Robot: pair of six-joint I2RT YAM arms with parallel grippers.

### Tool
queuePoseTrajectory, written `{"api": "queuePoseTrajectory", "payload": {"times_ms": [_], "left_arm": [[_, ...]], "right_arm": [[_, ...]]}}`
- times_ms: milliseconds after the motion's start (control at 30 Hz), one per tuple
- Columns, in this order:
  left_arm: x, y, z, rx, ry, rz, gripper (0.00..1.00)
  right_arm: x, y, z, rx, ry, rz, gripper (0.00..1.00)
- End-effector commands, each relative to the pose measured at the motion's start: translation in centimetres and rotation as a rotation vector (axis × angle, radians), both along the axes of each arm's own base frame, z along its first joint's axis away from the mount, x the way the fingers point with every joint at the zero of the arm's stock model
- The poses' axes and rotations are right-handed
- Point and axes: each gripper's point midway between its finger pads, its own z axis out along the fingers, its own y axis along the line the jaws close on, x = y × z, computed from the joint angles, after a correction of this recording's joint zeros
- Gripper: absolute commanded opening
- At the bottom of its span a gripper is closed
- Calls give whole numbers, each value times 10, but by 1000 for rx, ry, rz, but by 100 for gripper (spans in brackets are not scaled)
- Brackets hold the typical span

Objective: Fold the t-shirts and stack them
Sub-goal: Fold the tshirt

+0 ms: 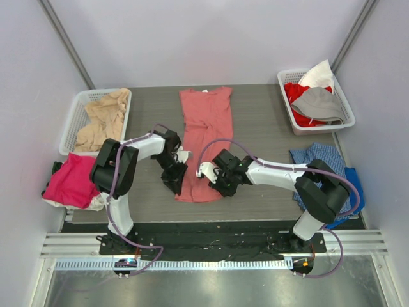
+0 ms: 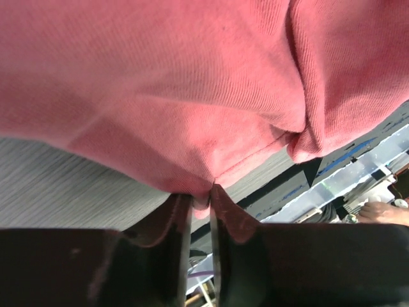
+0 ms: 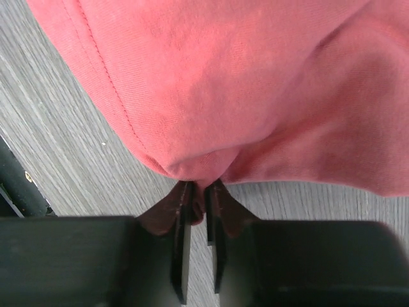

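Note:
A salmon-red t-shirt [image 1: 204, 128] lies lengthwise down the middle of the grey table, sides folded in. My left gripper [image 1: 176, 182] is shut on the shirt's near left hem; cloth fills the left wrist view [image 2: 192, 96] and is pinched between the fingertips [image 2: 199, 195]. My right gripper [image 1: 220, 184] is shut on the near right hem; the right wrist view shows the cloth [image 3: 243, 83] pinched just above the table [image 3: 199, 192]. A magenta-pink shirt [image 1: 70, 179] lies at the left edge. Beige shirts [image 1: 102, 121] fill the left basket.
A white basket [image 1: 77, 115] stands at the back left. Another white basket [image 1: 291, 109] at the back right holds red, white and grey [image 1: 319, 102] cloth. A blue checked cloth [image 1: 319, 157] lies at the right edge. A black strip runs along the near edge.

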Motion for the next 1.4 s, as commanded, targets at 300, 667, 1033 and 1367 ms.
{"api": "queuePoseTrajectory", "payload": {"times_ms": [300,667,1033,1367], "left_arm": [[6,-9,13,-79,-72,-65,0],[-22,-13,58,-181,-80,-163,0],[5,-22,85,-189,-232,-177,0],[69,-9,82,-164,-370,-85,0]], "right_arm": [[-21,-13,5,-39,72,30,1],[-50,-16,43,-24,78,117,1],[-16,-17,74,-28,-111,65,1],[52,-38,102,-35,-247,-72,1]]}}
